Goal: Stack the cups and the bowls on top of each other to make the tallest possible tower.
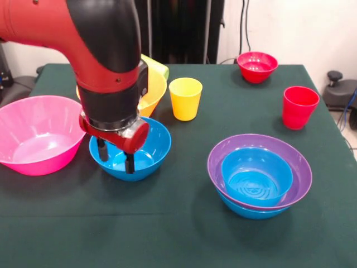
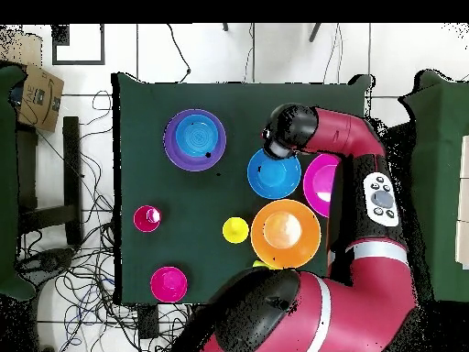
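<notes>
Front view: your pincer (image 1: 115,157) is hanging at centre left, fingers spread and pinching nothing, tips above the blue bowl (image 1: 146,146). The pink bowl (image 1: 34,133) is sitting at far left, and the yellow cup (image 1: 185,98) is standing above centre. The purple bowl (image 1: 290,162) at lower right is holding a smaller blue one.

Overhead view: the arm is covering the blue bowl's (image 2: 273,174) upper edge at centre; the orange bowl (image 2: 286,233) is lying just below it on the worktop (image 2: 151,137).

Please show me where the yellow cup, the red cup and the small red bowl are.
yellow cup (image 1: 185,99), front view, on its outer side wall.
red cup (image 1: 299,109), front view, on its side wall.
small red bowl (image 1: 256,71), front view, on its outer wall.
</notes>
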Controlling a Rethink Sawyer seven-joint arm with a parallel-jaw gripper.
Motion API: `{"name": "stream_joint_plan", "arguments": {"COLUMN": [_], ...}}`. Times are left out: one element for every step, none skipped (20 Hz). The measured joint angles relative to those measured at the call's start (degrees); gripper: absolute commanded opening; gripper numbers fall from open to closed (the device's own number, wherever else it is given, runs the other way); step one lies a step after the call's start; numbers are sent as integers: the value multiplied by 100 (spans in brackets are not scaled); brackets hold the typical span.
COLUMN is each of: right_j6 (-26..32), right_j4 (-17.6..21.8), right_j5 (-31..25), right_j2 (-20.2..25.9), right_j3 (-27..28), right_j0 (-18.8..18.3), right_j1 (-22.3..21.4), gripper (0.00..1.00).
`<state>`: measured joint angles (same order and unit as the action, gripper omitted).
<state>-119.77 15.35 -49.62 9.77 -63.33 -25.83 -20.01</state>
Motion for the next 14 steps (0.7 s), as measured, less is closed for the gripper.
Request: {"name": "stream_joint_plan", "arguments": {"right_j6": [0, 0, 0, 0, 0, 0, 0, 0, 0, 0, 0, 0, 0, 0], "right_j4": [25, 27, 29, 30, 32, 33, 35, 37, 38, 38, 39, 40, 43, 45], "right_j5": [77, 96, 111, 126, 163, 171, 178, 185, 196, 201, 200, 200, 201, 201], "right_j2": [50, 64, 78, 92, 124, 132, 138, 144, 146, 147, 148, 148, 148, 149], "right_j3": [-32, -41, -51, -61, -80, -85, -92, -98, -106, -111, -115, -119, -124, -128], "right_j0": [10, 14, 17, 21, 45, 57, 74, 90, 115, 129, 138, 148, 168, 176], "right_j1": [22, 24, 24, 24, 24, 24, 23, 22, 22, 22, 22, 22, 22, 21], "gripper": [100, 100, 100, 100, 100, 100, 100, 100, 100, 100, 100, 100, 100, 100]}}
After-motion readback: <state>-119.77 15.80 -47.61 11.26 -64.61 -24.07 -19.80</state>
